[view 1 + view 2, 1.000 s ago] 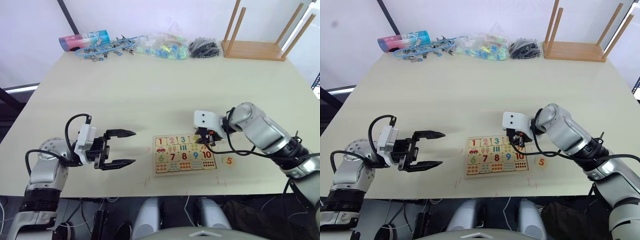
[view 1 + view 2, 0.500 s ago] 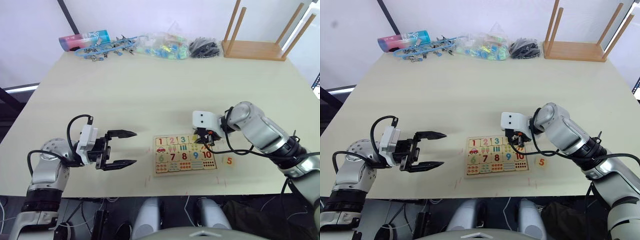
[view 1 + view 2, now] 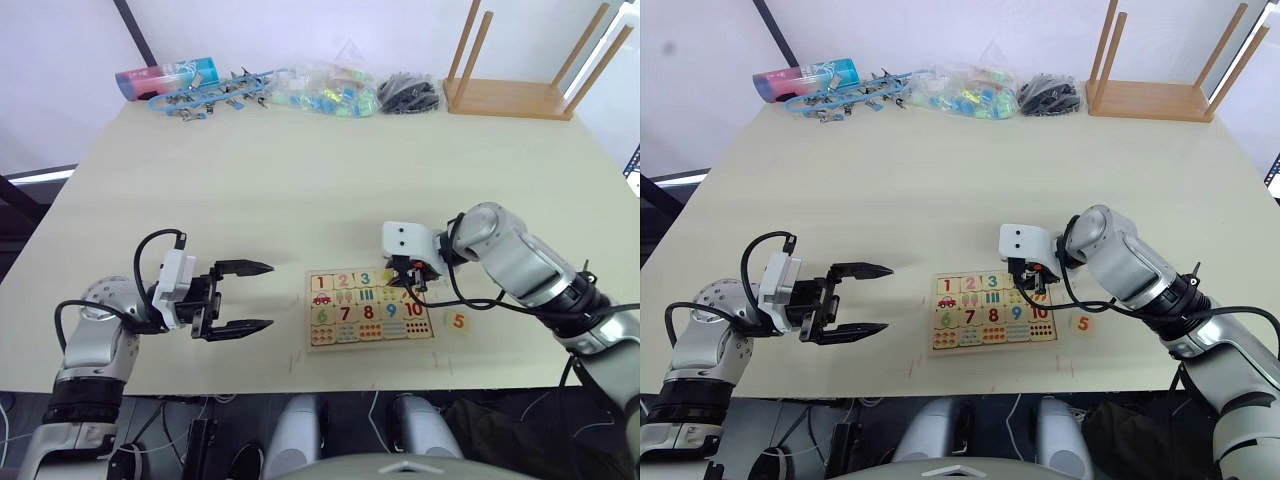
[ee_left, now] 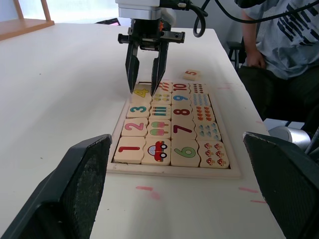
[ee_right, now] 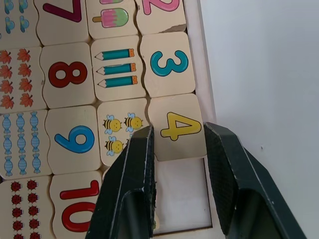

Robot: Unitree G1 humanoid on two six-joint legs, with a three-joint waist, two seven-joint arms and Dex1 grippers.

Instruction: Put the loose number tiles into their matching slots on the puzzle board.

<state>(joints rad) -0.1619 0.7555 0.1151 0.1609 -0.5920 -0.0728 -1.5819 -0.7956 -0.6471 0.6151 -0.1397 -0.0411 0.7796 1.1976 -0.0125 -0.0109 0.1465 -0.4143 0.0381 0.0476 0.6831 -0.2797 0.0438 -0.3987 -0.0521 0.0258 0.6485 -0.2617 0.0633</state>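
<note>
head views: puzzle board (image 3: 369, 308) is lying flat near the table's (image 3: 300, 200) front edge, between the two arms. Tiles 1, 2, 3 are sitting in the top row.
right gripper (image 3: 409, 283): hanging over the board's top-right corner, fingers pointing down at the 4 slot, which is probably why the arm is bending inward across the board.
5 tile (image 3: 459, 322): lying loose on the table just right of the board, not yet placed.
left gripper (image 3: 250, 296): hovering well left of the board, fingers spread, nothing between them; looks parked to keep the board clear.
back edge: clutter and an upturned stool (image 3: 520, 70) are sitting far from the work.

left wrist view: right gripper (image 4: 144, 87) is standing upright over the 4 tile (image 4: 141, 92), tips straddling it with a narrow gap. 5 tile (image 4: 191, 74) is resting beyond the board's far end. A seated person (image 4: 279, 40) is showing at the side.

right wrist view: the two black fingers (image 5: 134, 184) are flanking the 4 tile (image 5: 177, 127), parted, apparently releasing rather than pinching. Tile is sitting next to the 3 tile (image 5: 167, 63), its near edge slightly overhanging the empty slot (image 5: 182, 196) meant for 5.
judgement: 4 is looking nearly seated but may be needing a nudge toward 3; 5 is the last one left.
</note>
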